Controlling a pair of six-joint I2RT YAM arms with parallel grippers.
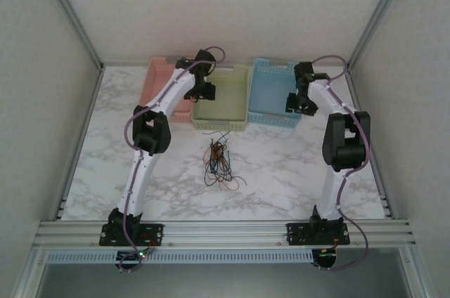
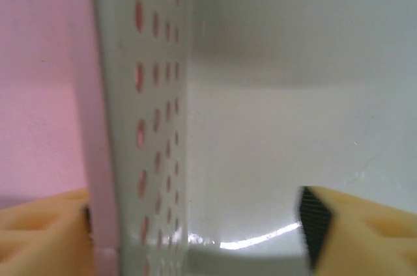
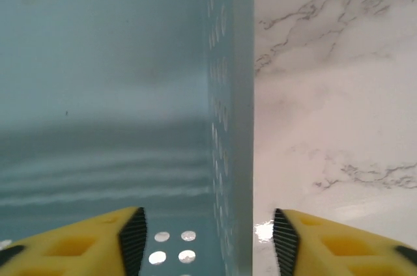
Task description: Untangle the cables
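Marble tabletop point(image 1: 281, 171) carries a pink basket point(image 1: 158, 86), green basket point(image 1: 221, 124) and blue basket point(image 1: 266, 117), probably for sorting. My left tool point(image 2: 195, 217) straddles the green wall and my right tool point(image 3: 208, 234) the blue, both released. The tangled cables point(image 1: 219, 161) lie mid-tabletop, untouched.

The marble table point(image 1: 281, 171) is free at the lower left and lower right of the top view, on both sides of the cables point(image 1: 219, 161). Along the upper edge, the pink basket point(image 1: 158, 76), green basket point(image 1: 221, 126) and blue basket point(image 1: 271, 117) stand side by side and block the way. A basket wall stands up between the spread fingers of the left gripper point(image 2: 195, 230) and of the right gripper point(image 3: 210, 237).
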